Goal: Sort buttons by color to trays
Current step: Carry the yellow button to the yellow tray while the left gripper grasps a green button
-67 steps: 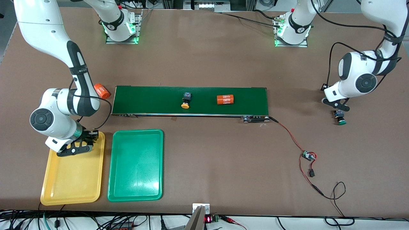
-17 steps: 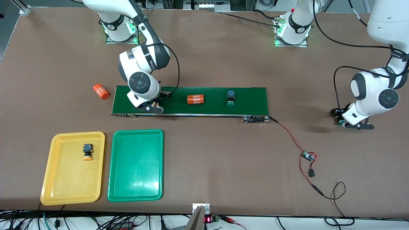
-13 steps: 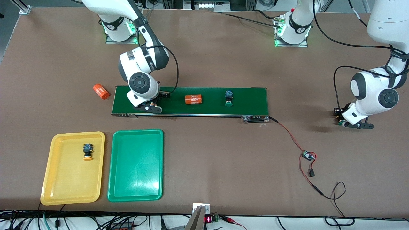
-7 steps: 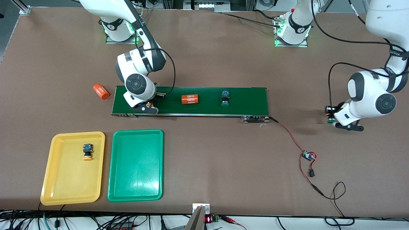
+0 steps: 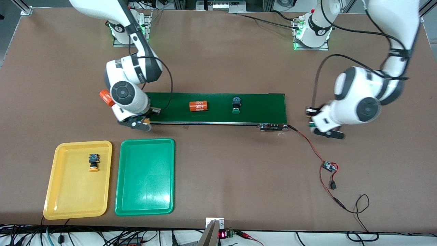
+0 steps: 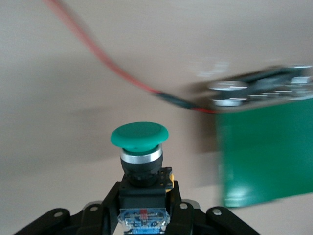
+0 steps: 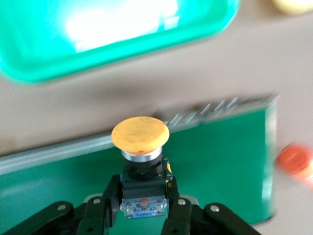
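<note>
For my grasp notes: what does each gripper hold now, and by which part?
Right gripper: yellow-capped button, by its dark body. Left gripper: green-capped button, also by its dark body.

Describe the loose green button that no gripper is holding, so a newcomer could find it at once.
Start at the long dark-green conveyor belt in the middle of the table. On it lie an orange cylinder and, toward the left arm's end, the green button. It alone there has a dark blocky body with a round green cap.
</note>
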You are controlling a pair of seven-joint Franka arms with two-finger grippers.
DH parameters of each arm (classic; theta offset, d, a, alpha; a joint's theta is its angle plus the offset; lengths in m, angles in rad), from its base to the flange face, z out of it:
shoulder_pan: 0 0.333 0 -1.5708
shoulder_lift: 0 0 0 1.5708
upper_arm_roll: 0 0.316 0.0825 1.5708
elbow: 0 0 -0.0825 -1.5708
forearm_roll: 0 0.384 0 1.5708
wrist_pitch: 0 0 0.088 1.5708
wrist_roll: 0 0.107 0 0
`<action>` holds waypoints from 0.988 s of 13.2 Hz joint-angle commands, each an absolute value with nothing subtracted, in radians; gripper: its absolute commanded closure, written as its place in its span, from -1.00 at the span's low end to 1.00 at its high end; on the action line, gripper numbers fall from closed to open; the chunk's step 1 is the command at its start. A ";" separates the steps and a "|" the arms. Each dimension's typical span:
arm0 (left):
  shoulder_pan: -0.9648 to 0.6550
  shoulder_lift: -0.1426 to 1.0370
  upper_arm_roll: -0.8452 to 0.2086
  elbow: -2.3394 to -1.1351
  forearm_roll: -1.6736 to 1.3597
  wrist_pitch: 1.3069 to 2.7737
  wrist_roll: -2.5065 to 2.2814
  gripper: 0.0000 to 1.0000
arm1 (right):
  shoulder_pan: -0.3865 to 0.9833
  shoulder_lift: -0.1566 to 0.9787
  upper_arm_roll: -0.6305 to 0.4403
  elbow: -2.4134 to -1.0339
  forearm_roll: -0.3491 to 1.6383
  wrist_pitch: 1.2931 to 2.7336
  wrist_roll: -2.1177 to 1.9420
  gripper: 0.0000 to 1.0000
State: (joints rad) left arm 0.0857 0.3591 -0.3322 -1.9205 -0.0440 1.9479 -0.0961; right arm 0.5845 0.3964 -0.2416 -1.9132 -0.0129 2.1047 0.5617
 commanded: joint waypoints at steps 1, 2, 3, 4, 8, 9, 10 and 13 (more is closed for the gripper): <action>0.046 0.368 -0.440 -1.922 -0.078 1.953 -0.288 0.55 | 0.464 0.434 -0.244 -1.842 -0.121 2.146 0.424 0.93; 0.037 0.377 -0.475 -1.931 -0.078 2.001 -0.343 0.54 | 0.419 0.451 -0.244 -1.820 -0.135 2.166 0.357 0.93; 0.029 0.393 -0.507 -1.948 -0.078 2.049 -0.368 0.54 | 0.370 0.463 -0.244 -1.795 -0.137 2.186 0.281 0.93; 0.012 0.405 -0.520 -1.969 -0.078 2.103 -0.379 0.54 | 0.321 0.488 -0.244 -1.766 -0.137 2.203 0.199 0.93; -0.003 0.417 -0.520 -2.010 -0.078 2.145 -0.385 0.07 | 0.192 0.583 -0.242 -1.689 -0.127 2.339 -0.030 0.93; -0.002 0.414 -0.520 -2.010 -0.078 2.137 -0.390 -0.66 | 0.157 0.606 -0.236 -1.681 -0.127 2.385 -0.078 0.93; 0.003 0.402 -0.520 -2.010 -0.078 2.128 -0.390 -1.00 | 0.128 0.639 -0.235 -1.660 -0.123 2.425 -0.128 0.93; 0.009 0.318 -0.514 -1.974 -0.078 2.027 -0.388 -1.00 | 0.033 0.696 -0.171 -1.599 -0.104 2.448 -0.222 0.93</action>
